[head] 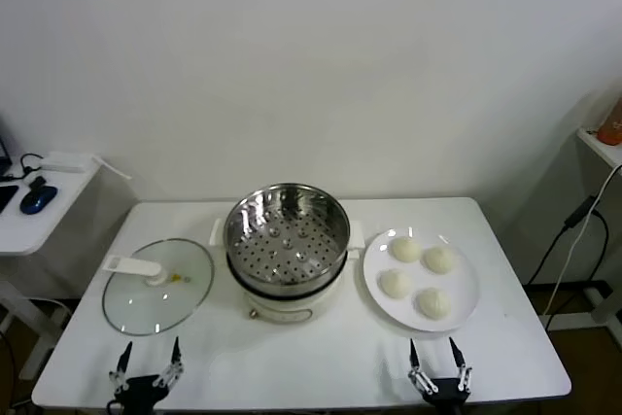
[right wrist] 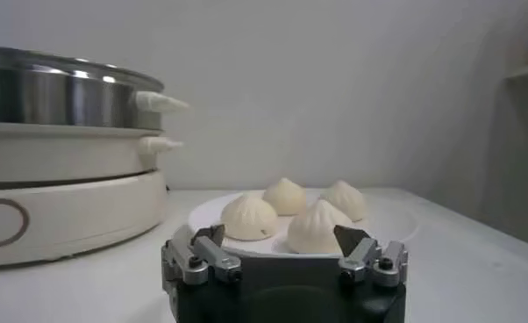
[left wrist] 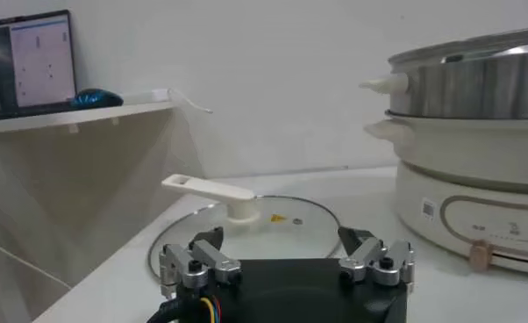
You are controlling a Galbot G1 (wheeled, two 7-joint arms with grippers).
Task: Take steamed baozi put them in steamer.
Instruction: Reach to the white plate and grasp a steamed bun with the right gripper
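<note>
Several off-white baozi [head: 405, 250] lie on a flat white plate [head: 465, 306] to the right of the steamer [head: 287, 230]. The steamer is a shiny steel pot with a perforated floor on a cream cooker base, and it holds nothing. My right gripper [head: 432, 349] is open and empty at the table's front edge, just in front of the plate; the baozi [right wrist: 249, 217] and the plate [right wrist: 396, 219] show beyond its fingertips [right wrist: 279, 235]. My left gripper [head: 150, 348] is open and empty at the front left, in front of the glass lid [head: 158, 286].
The glass lid with its white handle [left wrist: 209, 189] lies flat on the table left of the steamer [left wrist: 466, 132]. A side desk with a blue mouse [head: 37, 199] stands at far left. A shelf [head: 601, 143] and hanging cables are at far right.
</note>
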